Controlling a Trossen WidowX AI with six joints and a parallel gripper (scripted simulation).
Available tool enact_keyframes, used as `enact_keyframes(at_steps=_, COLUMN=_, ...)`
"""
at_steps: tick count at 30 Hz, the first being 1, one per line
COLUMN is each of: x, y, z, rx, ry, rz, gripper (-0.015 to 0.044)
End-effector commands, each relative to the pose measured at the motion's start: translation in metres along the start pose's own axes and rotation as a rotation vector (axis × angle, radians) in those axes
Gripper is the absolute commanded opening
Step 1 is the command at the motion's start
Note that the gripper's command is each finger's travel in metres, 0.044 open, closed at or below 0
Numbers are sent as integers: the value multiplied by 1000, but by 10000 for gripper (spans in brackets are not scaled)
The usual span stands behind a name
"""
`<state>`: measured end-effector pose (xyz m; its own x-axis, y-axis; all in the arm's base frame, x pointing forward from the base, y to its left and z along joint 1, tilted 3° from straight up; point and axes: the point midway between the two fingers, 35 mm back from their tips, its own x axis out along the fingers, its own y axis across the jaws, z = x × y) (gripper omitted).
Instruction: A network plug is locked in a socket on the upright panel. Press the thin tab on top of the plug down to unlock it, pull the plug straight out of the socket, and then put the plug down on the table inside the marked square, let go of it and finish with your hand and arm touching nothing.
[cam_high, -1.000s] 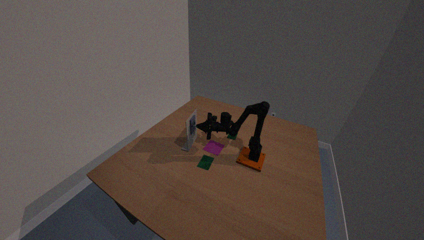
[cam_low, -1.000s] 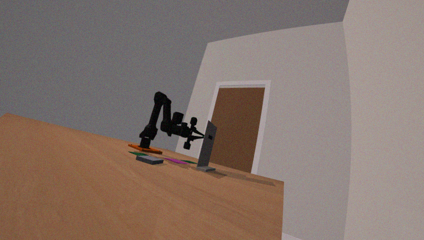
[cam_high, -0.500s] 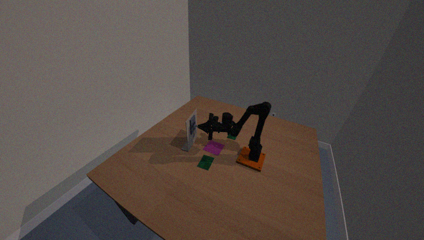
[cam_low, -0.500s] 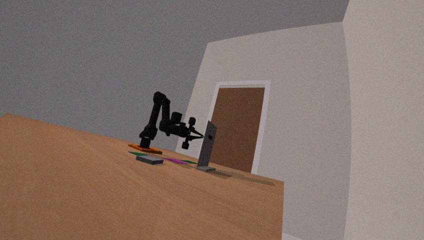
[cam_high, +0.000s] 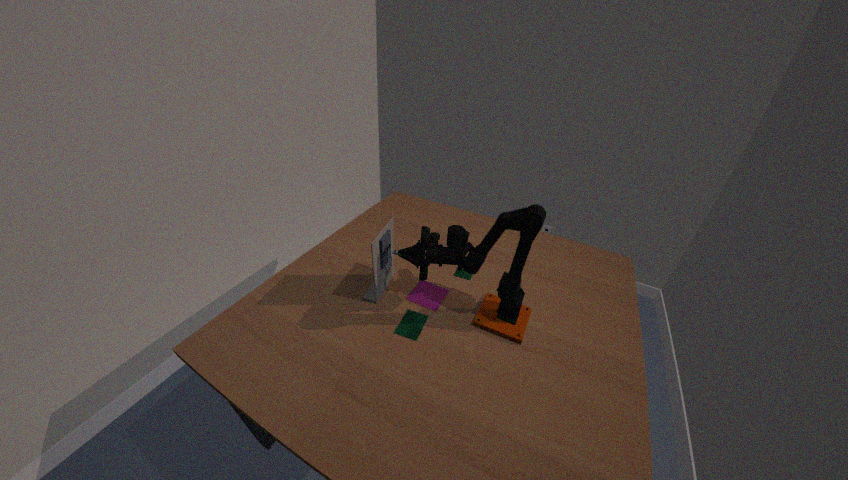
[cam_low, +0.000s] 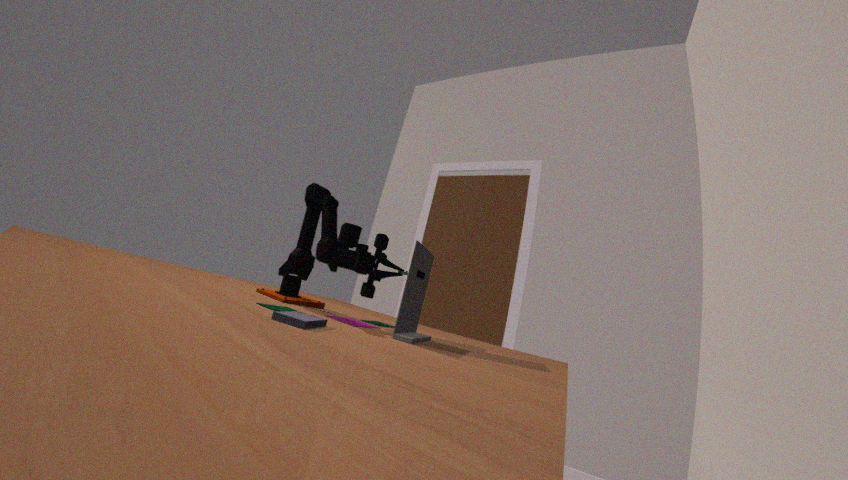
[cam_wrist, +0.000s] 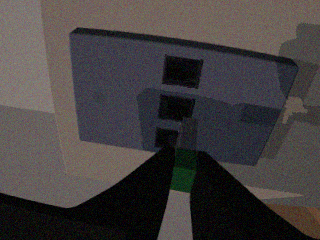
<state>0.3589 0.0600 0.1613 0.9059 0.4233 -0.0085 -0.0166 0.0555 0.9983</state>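
The grey upright panel (cam_high: 380, 264) (cam_low: 416, 297) (cam_wrist: 107, 94) stands on the table with dark socket openings down its middle. My gripper (cam_high: 397, 252) (cam_low: 403, 273) (cam_wrist: 183, 159) reaches level towards its face and is shut on the green plug (cam_wrist: 183, 175), which shows between the black fingertips in the wrist view. The plug is held just in front of the lowest opening; I cannot tell whether its front end is still inside. A magenta square (cam_high: 427, 295) (cam_low: 352, 321) lies on the table below the arm, between the panel and the arm's base.
Two green squares (cam_high: 411, 324) (cam_high: 462, 273) lie on either side of the magenta one. The arm's orange base plate (cam_high: 502, 324) (cam_low: 289, 297) sits to the right. A flat grey block (cam_low: 299, 319) lies on the table near the squares.
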Motion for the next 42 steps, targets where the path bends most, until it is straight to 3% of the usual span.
enact_keyframes(at_steps=1, x=-3, y=1, z=-1, rx=2, ry=4, rz=3, gripper=0)
enact_keyframes(at_steps=42, x=-26, y=1, z=-4, rx=2, ry=4, rz=1, gripper=0)
